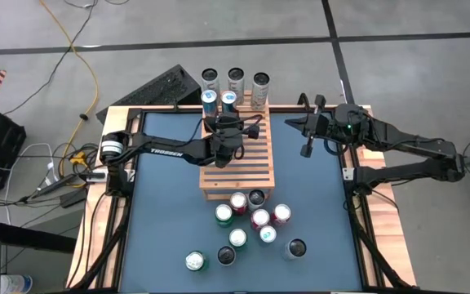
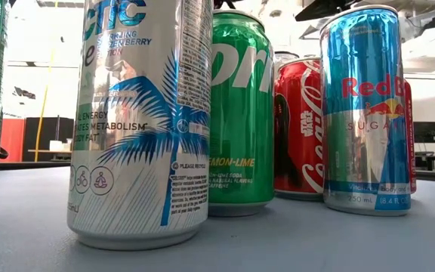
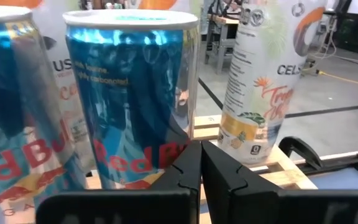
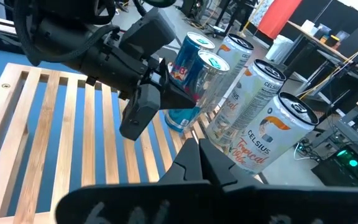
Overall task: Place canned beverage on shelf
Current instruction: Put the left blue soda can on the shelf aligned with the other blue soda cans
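Note:
The slatted wooden shelf lies in the middle of the table. Two blue Red Bull cans stand upright on its far end, and three white Celsius cans stand in a row behind them. My left gripper is over the shelf, shut, and points at the blue cans. In the left wrist view its fingers are just in front of a blue can. My right gripper is shut and empty, off the shelf's right side. It points toward the shelf. My left gripper's shut fingertips come level from the near side, right up to the near side of the right-hand blue can. I cannot tell whether they touch it. The can stands upright on the shelf.
Several more cans stand in a cluster on the blue table top, near the shelf's near end. The low view shows them close up. A black wedge-shaped box lies beyond the table's far left corner. Cables lie on the floor at the left.

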Motion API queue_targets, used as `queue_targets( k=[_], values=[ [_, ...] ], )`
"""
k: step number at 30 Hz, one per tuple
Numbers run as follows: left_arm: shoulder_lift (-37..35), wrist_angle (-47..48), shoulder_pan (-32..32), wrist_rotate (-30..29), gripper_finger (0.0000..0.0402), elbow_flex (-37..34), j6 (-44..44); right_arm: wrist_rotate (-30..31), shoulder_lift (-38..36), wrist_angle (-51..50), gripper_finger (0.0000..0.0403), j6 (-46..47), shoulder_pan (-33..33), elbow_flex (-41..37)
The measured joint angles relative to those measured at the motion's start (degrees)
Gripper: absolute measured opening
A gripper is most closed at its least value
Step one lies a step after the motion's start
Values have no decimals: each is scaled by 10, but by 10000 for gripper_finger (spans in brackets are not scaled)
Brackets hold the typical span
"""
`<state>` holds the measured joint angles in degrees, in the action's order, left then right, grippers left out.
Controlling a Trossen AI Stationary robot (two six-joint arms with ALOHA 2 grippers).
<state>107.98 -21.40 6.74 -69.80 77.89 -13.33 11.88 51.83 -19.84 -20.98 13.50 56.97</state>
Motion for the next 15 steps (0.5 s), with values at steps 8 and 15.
queue_targets(
  k=[8, 15],
  values=[
    [0, 0, 0, -14, 0, 0, 0, 0, 0, -1, 0, 10, 0, 0],
    [0, -14, -13, 9, 0, 0, 22, 0, 0, 0, 0, 12, 0, 0]
  ],
)
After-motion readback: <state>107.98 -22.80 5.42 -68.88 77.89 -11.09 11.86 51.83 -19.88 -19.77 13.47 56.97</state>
